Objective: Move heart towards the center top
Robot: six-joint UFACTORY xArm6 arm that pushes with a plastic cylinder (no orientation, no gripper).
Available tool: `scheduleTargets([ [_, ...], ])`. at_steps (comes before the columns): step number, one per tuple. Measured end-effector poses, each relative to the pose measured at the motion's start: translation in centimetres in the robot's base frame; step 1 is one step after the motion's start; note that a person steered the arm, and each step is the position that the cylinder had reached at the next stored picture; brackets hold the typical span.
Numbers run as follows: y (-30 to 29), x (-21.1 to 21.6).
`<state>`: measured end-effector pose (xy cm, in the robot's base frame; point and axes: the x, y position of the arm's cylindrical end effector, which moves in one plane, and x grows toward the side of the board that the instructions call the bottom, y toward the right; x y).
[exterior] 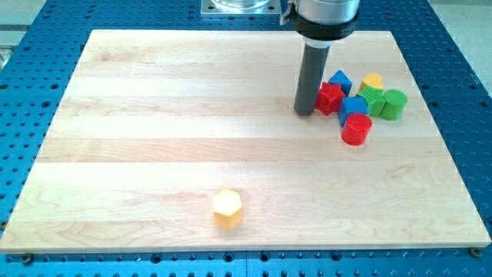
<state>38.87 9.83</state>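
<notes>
The dark rod's upper housing (pixel 326 17) runs off the view's top edge, as does the metal mount (pixel 240 7) to its left. Just right of my tip (pixel 305 112), the red star-shaped block (pixel 330 98) hides part of the blue triangular block (pixel 340 80). Farther right, the green block (pixel 372 100) covers the yellow heart block's (pixel 373 81) lower half.

Yellow heart block (pixel 373 81) lies flat, upper right of frame, touching the green block (pixel 371 98) just below it.
</notes>
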Motion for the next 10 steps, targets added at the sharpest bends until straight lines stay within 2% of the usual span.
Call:
scheduleTargets([
  [1, 0.0, -4.7],
  [2, 2.5, -10.6],
  [3, 10.1, -10.8],
  [4, 16.0, -5.8],
  [5, 15.6, -1.4],
  [7, 9.0, -2.9],
  [9, 0.7, -8.6],
  [10, -0.7, -8.1],
])
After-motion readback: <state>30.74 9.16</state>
